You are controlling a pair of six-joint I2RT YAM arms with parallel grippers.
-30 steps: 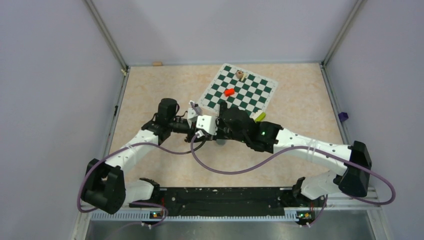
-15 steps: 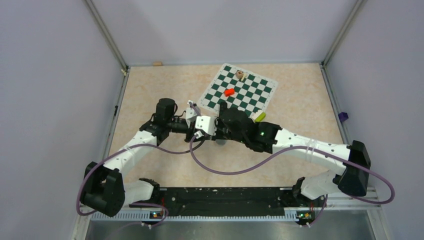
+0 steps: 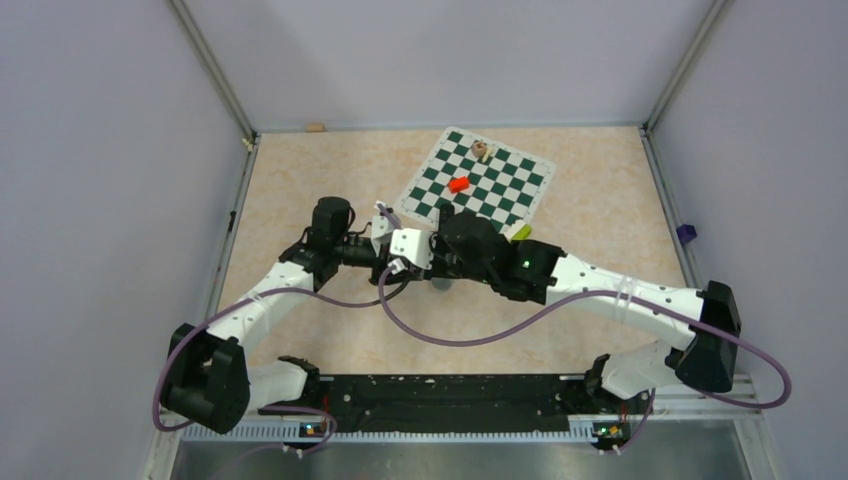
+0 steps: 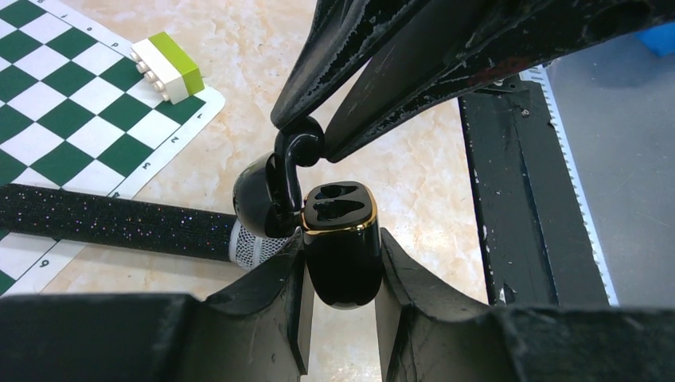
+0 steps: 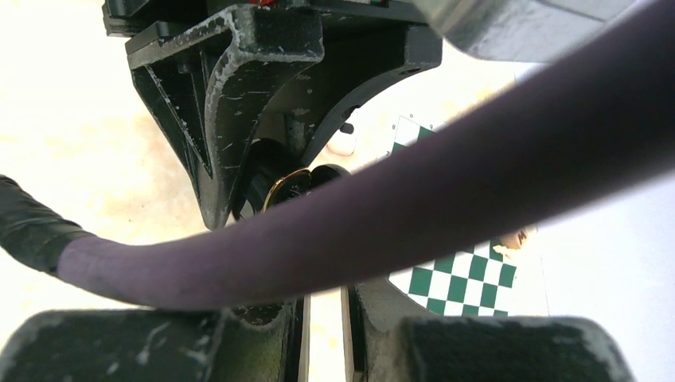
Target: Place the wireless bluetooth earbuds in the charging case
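Both arms meet around the middle of the desk (image 3: 300, 180), right at the lower left edge of the chessboard mat (image 3: 495, 180). From the left wrist cam, the left gripper (image 4: 340, 239) is clamped on the charging case (image 4: 342, 267), one finger on each side. It's holding the case upright with the gold-rimmed mouth facing up and the two dark sockets showing. The right gripper (image 4: 306, 142) comes in from the upper right of that frame, tips squeezed together on a glossy black earbud (image 4: 288, 163). The bud sits just up and left of the case mouth, right beside the rim, and it's not in a socket yet. There's a rounded black lump tucked against the left side of the case, and honestly I can't tell if it's part of the bud or the case's lid. A microphone (image 4: 119, 227) with a sparkly black handle lies behind the case on the left, its mesh head half hidden. The yellow-green block (image 4: 169, 64) sits at the mat's edge in the upper left. The top cam shows a red piece (image 3: 459, 184) on the mat. The right wrist cam is mostly blocked by a purple cable (image 5: 398, 183), with only the gold rim peeking out behind it.
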